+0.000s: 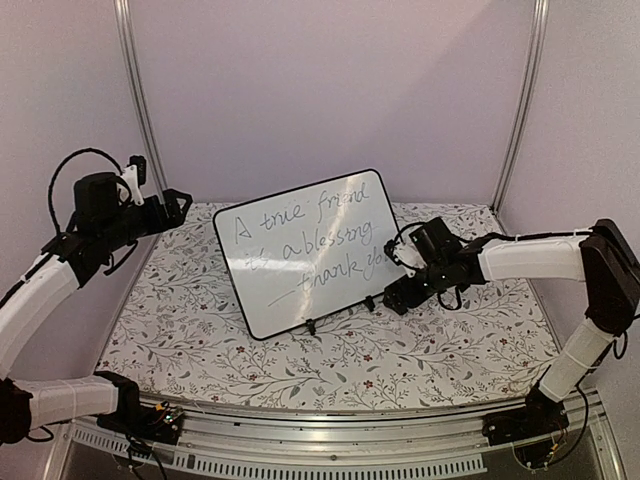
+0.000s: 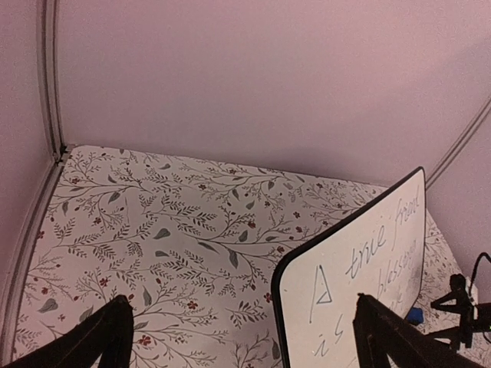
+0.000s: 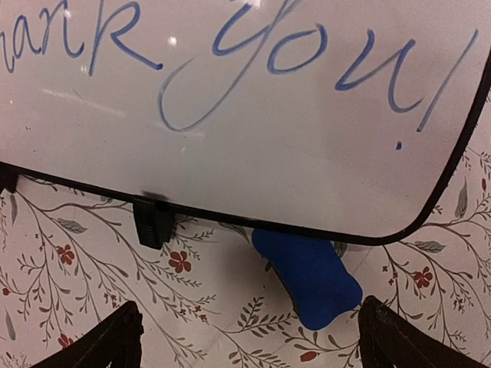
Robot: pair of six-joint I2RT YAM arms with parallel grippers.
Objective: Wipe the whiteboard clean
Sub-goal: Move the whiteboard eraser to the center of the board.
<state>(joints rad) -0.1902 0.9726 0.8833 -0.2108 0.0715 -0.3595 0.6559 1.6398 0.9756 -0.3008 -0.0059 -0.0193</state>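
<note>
The whiteboard (image 1: 310, 250) stands tilted on small black feet mid-table, with handwritten lines "A true friend is a blessing, thank you!". It also shows in the left wrist view (image 2: 360, 284) and the right wrist view (image 3: 230, 138). A small blue eraser block (image 3: 307, 280) lies on the table under the board's lower right edge. My right gripper (image 1: 392, 298) is low at that corner, open and empty (image 3: 249, 310), with the eraser just ahead between its fingers. My left gripper (image 1: 178, 205) is raised at the back left, open and empty (image 2: 242, 307), apart from the board.
The table has a floral cloth (image 1: 200, 310). Pink walls and two metal posts (image 1: 140, 100) close the back and sides. An aluminium rail (image 1: 330, 440) runs along the near edge. A black stand foot (image 3: 153, 222) sits left of the eraser.
</note>
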